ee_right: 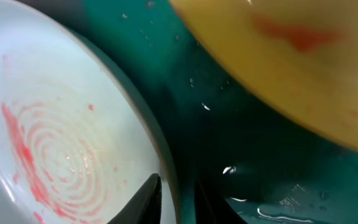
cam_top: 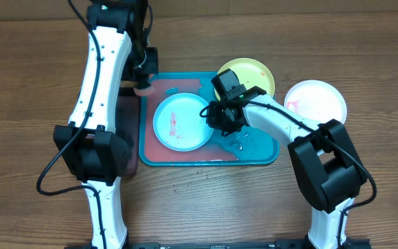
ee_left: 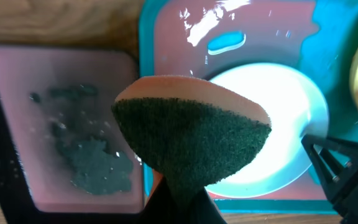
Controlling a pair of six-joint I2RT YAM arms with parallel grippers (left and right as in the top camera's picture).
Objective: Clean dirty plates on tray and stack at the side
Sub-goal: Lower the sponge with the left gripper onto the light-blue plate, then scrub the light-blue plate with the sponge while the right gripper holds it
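A light blue plate [cam_top: 182,122] smeared red lies on the teal tray [cam_top: 254,149]. My right gripper [cam_top: 216,116] is at its right rim. In the right wrist view the gripper [ee_right: 178,178] is slightly open and straddles that rim, one finger over the plate [ee_right: 61,137] and one outside it. A pale yellow plate [cam_top: 247,76] with an orange smear overlaps the tray's back right corner. A white plate [cam_top: 315,102] with pink smears sits on the table to the right. My left gripper [cam_top: 144,81] hovers over the tray's back left corner, shut on a green-and-pink sponge [ee_left: 191,143].
A smaller black tray [ee_left: 61,124] holding pinkish water and dark green residue sits against the teal tray's left side, under my left arm. Water pools on the teal tray's front right part [cam_top: 244,142]. Bare wooden table lies in front of the tray.
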